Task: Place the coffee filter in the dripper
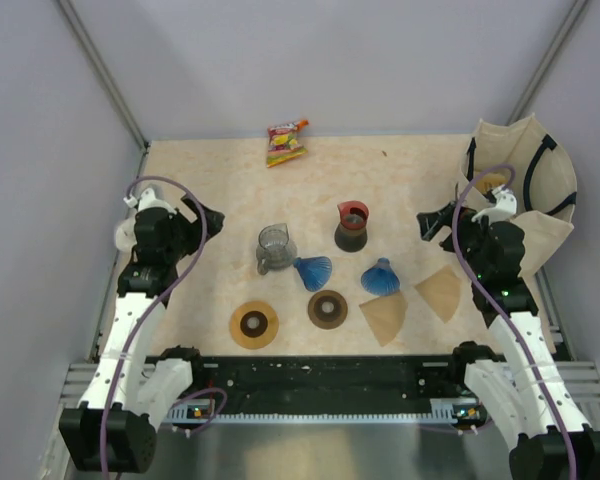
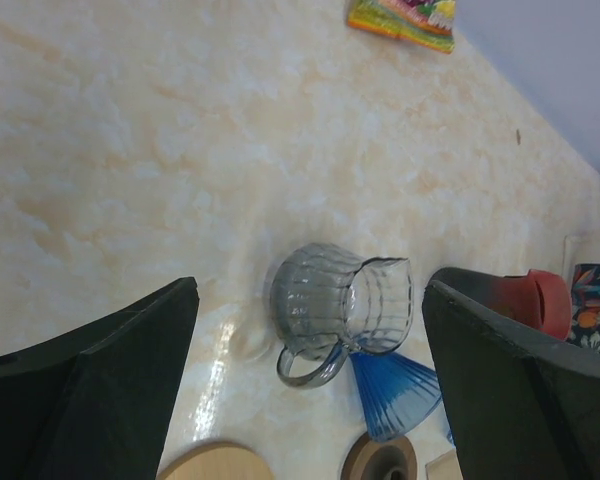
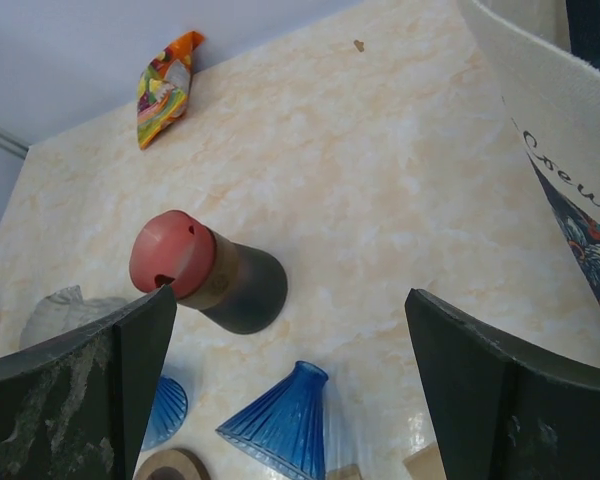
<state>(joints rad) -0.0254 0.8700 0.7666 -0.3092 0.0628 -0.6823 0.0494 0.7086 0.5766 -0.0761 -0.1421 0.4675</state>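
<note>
While left claw and right claw gape released, tan fan-shaped coffee filter lies flat, beside blue dripper

Pitcher stands just left of a dripper; filters lie right of discs.

In the left wrist view a finger of the left claw covers part of the red-lidded jar, the top edge crops the snack packet, and the bottom edge crops the wooden disc. In the right wrist view a finger of the right claw hides much of the glass pitcher and one blue dripper; only a corner of a coffee filter shows at the bottom edge, and the tote bag runs off the frame
</note>
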